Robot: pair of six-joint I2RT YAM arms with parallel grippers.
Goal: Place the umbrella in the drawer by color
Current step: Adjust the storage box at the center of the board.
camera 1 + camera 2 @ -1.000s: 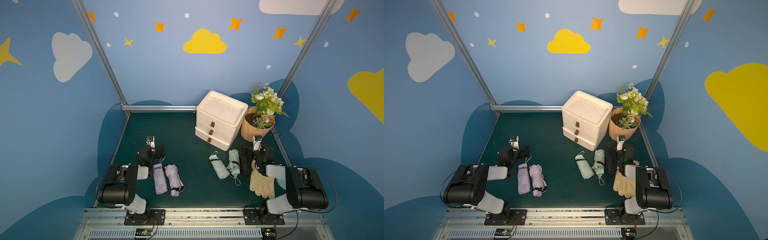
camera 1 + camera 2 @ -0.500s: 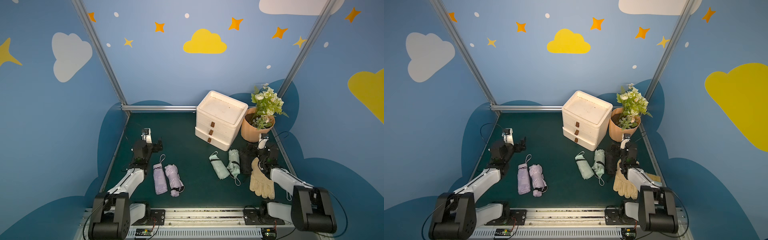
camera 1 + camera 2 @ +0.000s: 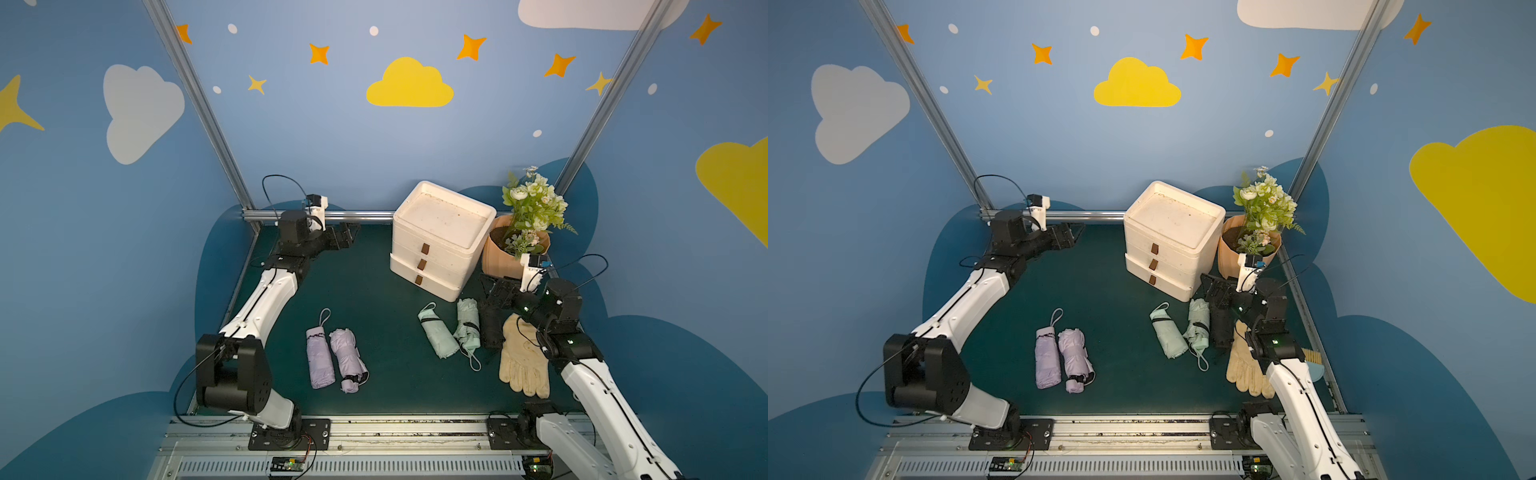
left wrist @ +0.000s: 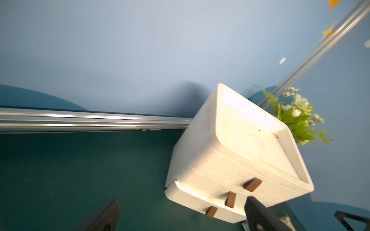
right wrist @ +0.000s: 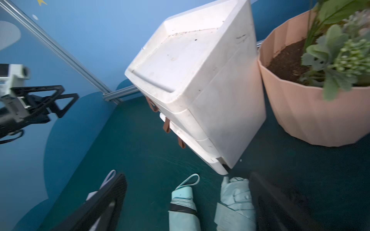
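Both hands wide open, holding nothing: left hand (image 3: 351, 235) hovers upper left over the counter (image 3: 374, 291), right hand (image 3: 490, 287) just beside the drawer chest (image 3: 436, 255), right of centre. I reckon both hands take hold of the chest itself next, so I'd bring 1 hand to each side of the chest, which looks light.

Count:
- 3 drawers
- 2 lilac umbrellas (image 3: 320, 357), lower centre
- 2 mint umbrellas (image 3: 438, 336), to their right
- 1 black folded thing (image 3: 491, 332), likely an umbrella
- 1 glove (image 3: 521, 359)
- 1 potted plant (image 3: 528, 216)

Every umbrella lies on the counter.
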